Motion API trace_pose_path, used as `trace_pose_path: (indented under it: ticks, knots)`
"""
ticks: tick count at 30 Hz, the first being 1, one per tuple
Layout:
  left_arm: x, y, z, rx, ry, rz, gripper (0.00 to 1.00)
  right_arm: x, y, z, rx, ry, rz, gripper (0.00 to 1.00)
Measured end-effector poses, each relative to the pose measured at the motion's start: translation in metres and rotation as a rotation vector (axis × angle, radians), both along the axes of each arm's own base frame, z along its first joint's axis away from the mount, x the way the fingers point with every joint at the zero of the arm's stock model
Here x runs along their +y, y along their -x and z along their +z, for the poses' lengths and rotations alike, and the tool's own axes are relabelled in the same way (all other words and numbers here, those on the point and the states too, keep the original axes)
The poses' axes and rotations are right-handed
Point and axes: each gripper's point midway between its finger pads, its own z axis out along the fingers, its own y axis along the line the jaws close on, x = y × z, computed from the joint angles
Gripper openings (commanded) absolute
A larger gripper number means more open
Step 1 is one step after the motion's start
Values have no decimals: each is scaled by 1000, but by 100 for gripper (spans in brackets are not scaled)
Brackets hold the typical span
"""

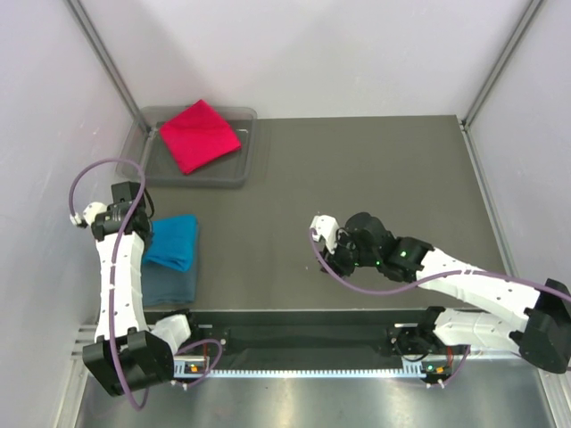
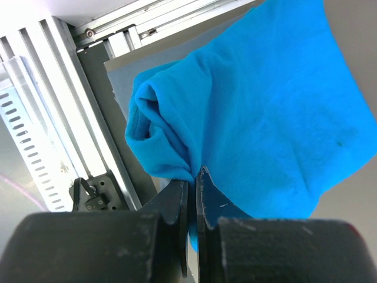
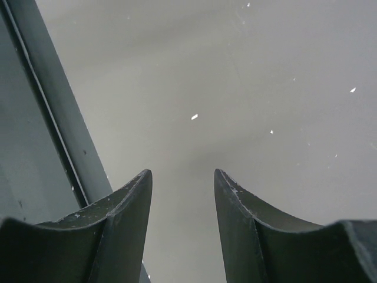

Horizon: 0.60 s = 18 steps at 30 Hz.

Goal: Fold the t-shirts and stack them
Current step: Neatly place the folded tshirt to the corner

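**A:** At the left edge of the table [image 1: 357,178], what do we see?

**B:** We see the blue shirt [image 1: 176,239] bunched on top of the grey shirt [image 1: 169,285]. The grey one lies flat, close to the left arm's base.

**A:** And the left claw [image 2: 191,177]?

**B:** In its wrist view the jaws are all but closed, with only a sliver between them. They pinch the rolled edge of the blue shirt at their tips, and blue cloth shows lower down in the gap too.

**A:** Where do we find the red shirt [image 1: 198,134]?

**B:** It is folded to a square and sits cornerwise in the tray [image 1: 247,165] at the far left corner, well apart from the other two.

**A:** The right claw [image 3: 182,177]?

**B:** We see it partly open, gripping nothing, with only the table surface beyond its fingers [image 3: 126,200]. From above it hangs near the middle of the table, pointing left, well apart from every shirt.

**A:** Does the left claw also touch the grey shirt?

**B:** We cannot tell. From above the arm covers that spot, and the wrist view shows only blue cloth at the tips.
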Motion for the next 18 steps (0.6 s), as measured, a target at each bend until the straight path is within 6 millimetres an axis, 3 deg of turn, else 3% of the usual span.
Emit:
trace_pose_path:
  ticks: [18]
  knots:
    - [4, 13, -6, 52, -29, 4, 2, -10, 8, -11, 16, 21, 0, 48]
